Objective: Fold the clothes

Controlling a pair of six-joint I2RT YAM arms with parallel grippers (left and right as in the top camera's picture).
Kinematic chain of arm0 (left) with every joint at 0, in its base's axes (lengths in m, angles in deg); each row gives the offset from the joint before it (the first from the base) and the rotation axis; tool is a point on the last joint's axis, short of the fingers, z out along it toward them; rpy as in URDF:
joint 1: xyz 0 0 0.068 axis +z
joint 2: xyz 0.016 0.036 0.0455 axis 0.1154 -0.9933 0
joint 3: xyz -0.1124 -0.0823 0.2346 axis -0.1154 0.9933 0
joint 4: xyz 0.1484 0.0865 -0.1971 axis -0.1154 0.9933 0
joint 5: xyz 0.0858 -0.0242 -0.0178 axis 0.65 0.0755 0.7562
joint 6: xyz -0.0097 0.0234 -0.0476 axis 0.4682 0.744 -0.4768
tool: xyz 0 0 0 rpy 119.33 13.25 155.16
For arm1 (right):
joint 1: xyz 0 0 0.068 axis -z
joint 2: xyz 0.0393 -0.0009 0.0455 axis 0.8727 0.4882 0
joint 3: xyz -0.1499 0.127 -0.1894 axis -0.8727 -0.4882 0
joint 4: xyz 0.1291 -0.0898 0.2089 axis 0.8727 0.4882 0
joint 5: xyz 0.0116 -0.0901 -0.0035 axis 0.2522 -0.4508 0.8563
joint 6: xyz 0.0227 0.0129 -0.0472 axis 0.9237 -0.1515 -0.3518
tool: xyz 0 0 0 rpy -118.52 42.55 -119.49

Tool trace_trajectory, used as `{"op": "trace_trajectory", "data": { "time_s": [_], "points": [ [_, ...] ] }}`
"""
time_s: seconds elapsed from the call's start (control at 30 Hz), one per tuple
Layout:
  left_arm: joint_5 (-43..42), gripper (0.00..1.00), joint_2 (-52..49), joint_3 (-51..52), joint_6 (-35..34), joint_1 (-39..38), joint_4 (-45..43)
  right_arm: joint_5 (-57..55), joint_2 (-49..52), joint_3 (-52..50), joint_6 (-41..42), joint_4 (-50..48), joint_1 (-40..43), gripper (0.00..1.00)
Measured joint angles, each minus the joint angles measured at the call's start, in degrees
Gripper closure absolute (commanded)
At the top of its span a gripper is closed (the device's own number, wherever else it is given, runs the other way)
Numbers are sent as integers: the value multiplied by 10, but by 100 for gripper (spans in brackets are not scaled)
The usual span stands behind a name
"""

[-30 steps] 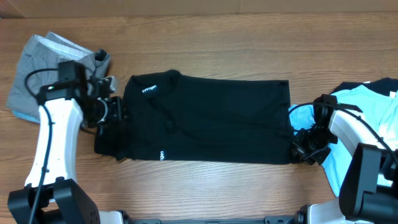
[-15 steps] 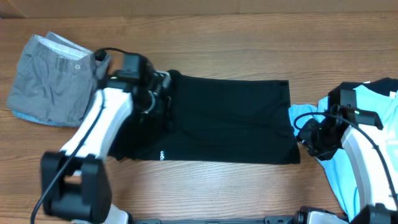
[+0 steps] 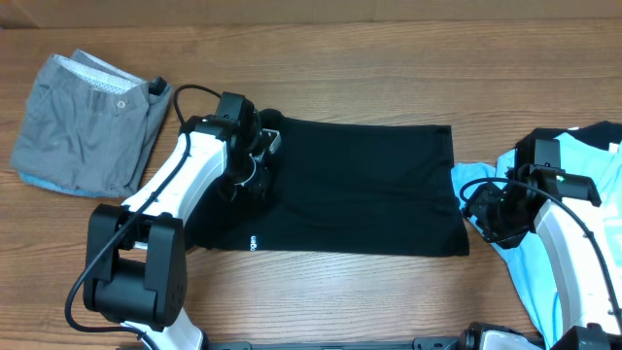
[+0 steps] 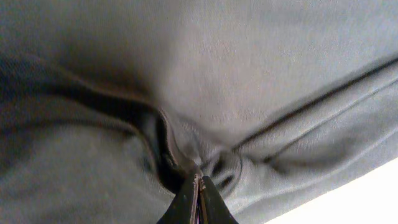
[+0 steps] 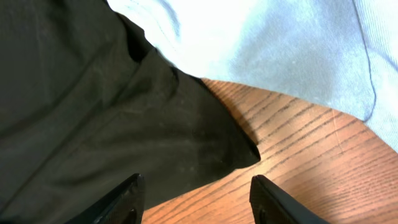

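Black T-shirt (image 3: 360, 190): lay flat as a rectangle on the middle of the worktop (image 3: 340, 68).
Left hand (image 3: 255, 163): on the shirt's left part near the collar, fingers pinched tight on a fold of its cloth.
Right hand (image 3: 486, 216): at the shirt's lower right corner, fingers spread, holding nothing.
Light blue T-shirt (image 3: 591, 151): just right of the black shirt.
Grey shorts (image 3: 87, 126): just to its left.

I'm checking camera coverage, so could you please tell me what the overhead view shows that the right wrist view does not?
Only overhead: the grey shorts and the left gripper on the black T-shirt. Both: the right gripper, jaws open above that shirt's corner; black T-shirt, light blue T-shirt, wooden table.
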Motion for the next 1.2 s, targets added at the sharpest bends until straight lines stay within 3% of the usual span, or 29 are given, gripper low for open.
{"op": "trace_trajectory", "data": {
  "time_s": [0.47,0.6,0.67,0.87,1.1,1.2],
  "points": [
    [-2,96,0,-32,-8,-1,49,0,0,0,0,-12,0,38],
    [9,60,0,-52,-12,-2,67,1,0,0,0,-16,0,37],
    [29,56,0,-54,-26,-2,71,0,0,0,0,-16,0,36],
    [64,55,0,-43,-41,-2,54,0,0,0,0,-15,0,35],
    [48,60,0,18,-72,-2,-26,0,0,0,0,-15,0,35],
    [40,95,0,38,-85,-2,-44,0,0,0,0,-15,0,35]
  ]
}}
